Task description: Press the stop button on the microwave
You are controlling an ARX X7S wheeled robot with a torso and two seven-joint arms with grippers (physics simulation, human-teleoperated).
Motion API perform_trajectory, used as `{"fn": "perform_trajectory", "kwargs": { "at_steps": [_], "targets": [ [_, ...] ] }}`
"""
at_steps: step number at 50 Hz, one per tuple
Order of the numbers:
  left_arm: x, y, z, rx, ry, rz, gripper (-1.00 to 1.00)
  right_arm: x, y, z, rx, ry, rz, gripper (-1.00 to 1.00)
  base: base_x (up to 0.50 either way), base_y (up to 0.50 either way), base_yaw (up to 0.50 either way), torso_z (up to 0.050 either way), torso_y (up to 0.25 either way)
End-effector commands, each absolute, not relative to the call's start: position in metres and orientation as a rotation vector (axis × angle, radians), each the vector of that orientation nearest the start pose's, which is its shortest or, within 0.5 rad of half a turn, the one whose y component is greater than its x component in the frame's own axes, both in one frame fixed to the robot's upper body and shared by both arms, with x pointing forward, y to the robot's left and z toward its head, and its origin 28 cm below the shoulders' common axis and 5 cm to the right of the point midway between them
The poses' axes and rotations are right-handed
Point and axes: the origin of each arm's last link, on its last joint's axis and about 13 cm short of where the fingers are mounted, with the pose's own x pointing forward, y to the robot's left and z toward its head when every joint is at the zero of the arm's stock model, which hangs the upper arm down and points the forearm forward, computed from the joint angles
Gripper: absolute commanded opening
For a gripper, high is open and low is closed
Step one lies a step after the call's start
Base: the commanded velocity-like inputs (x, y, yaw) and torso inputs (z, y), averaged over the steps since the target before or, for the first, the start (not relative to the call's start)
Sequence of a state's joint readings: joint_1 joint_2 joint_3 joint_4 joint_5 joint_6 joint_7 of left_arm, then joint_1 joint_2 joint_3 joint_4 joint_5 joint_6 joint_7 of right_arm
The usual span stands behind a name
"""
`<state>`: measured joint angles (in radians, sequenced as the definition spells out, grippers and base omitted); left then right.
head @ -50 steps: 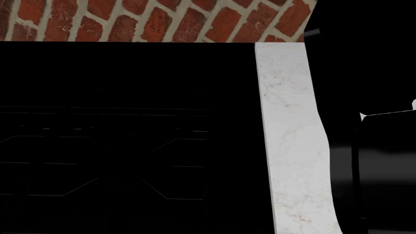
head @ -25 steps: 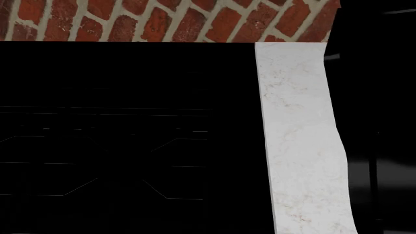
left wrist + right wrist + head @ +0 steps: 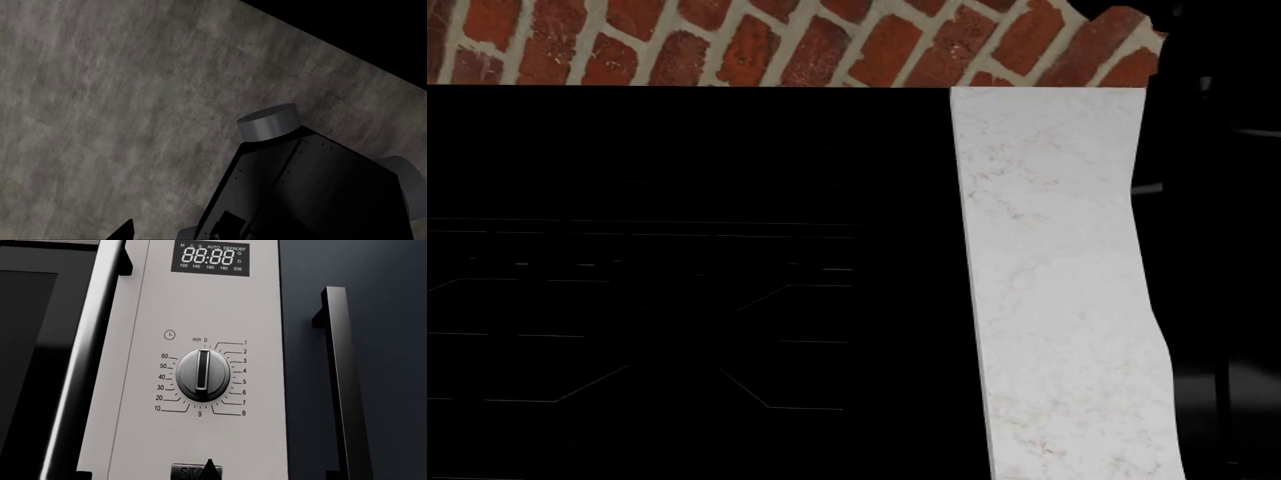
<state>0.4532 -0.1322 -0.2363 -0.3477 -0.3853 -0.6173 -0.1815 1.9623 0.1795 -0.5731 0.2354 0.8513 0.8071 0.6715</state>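
The right wrist view shows the microwave's silver control panel (image 3: 207,305) with a lit 88:88 display (image 3: 209,256) and a round timer dial (image 3: 202,375) pointing to 0. The STOP button (image 3: 187,472) sits below the dial at the frame's edge. My right gripper (image 3: 210,469) shows as one dark pointed tip, shut, overlapping the STOP button; I cannot tell whether it touches. My left gripper shows only one fingertip (image 3: 124,231), set well off centre, above a grey floor (image 3: 120,100). The microwave is out of the head view.
The microwave's steel door handle (image 3: 90,360) runs beside the panel; a dark cabinet with a black bar handle (image 3: 343,390) is on the other side. The head view shows a black cooktop (image 3: 694,290), a white marble counter strip (image 3: 1048,280), a brick wall (image 3: 761,40) and my dark right arm (image 3: 1228,250). My base (image 3: 307,195) fills part of the left wrist view.
In the head view the dark right arm has shifted to the right, uncovering more of the marble counter and the brick wall. The cooktop and counter have not moved.
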Motion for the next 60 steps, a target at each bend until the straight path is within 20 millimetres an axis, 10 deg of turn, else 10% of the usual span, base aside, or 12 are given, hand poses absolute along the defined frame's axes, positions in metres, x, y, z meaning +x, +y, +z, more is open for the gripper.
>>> {"fn": "perform_trajectory", "kwargs": {
  "at_steps": [1,60],
  "targets": [
    [-0.019,0.267,-0.104,-0.217,1.369,0.463,1.00,0.281,-0.033,0.499,-0.066,-0.630,0.002,-1.00,0.00,0.00,0.00,0.000,0.000],
    [-0.012,0.268,-0.108,-0.223,1.383,0.456,1.00,0.331,-0.024,0.506,-0.100,-0.585,-0.009,-1.00,0.00,0.00,0.00,0.000,0.000]
  ]
}}
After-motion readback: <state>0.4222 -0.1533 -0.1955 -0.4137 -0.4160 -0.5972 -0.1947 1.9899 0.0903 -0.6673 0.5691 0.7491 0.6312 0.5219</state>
